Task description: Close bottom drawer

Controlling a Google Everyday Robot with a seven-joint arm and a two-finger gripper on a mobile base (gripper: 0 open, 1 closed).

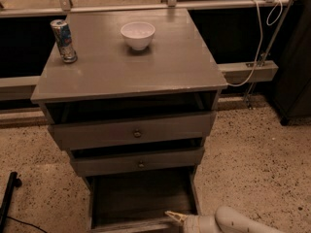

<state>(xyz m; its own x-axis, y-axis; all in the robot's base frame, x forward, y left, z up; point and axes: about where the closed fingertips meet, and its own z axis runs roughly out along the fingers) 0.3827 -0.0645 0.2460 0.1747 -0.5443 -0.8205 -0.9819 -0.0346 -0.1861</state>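
Cabinet drawers fill our view. The bottom drawer (141, 198) is pulled out, its front right corner at our gripper (176, 217). Above the gripper, two upper drawers (136, 133) stand ajar; beyond them sit a white bowl (138, 35) and a can (63, 40). Our pale arm (238, 222) reaches in low from the right. The gripper is spread wide and starting to close.
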